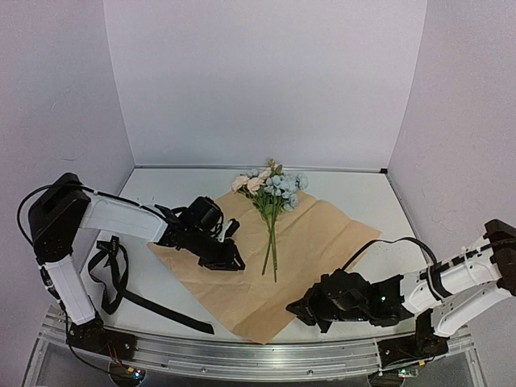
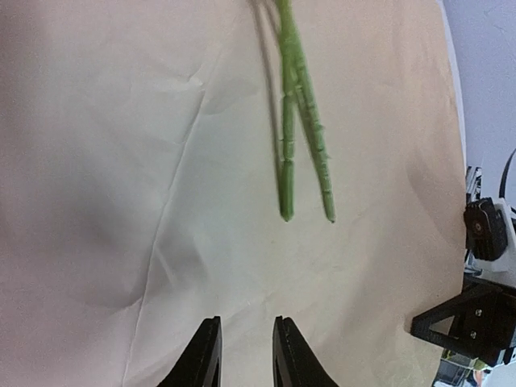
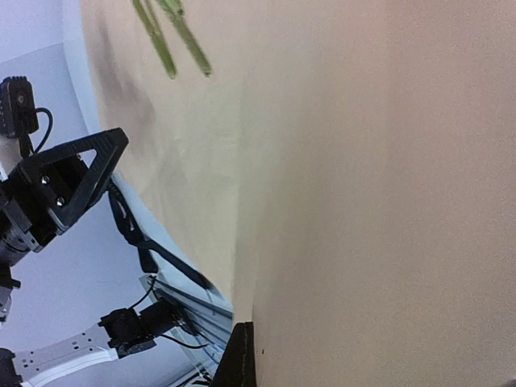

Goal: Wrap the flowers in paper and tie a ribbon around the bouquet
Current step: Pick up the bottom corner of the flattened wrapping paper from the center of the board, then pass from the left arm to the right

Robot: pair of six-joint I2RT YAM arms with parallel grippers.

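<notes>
Early going here! The small bunch of pale blue, cream and peach artificial flowers (image 1: 272, 193) lay across the large, creased, tan sheet of paper (image 1: 322, 242), with nothing wrapped yet. The right gripper (image 1: 297, 310) was clamped tight, seemingly on the paper's near edge. The left gripper (image 2: 246, 326) hovered over the sheet, jaws slightly parted and empty. The long black fabric ribbon (image 1: 165, 313) lay off to the left, untied.
</notes>
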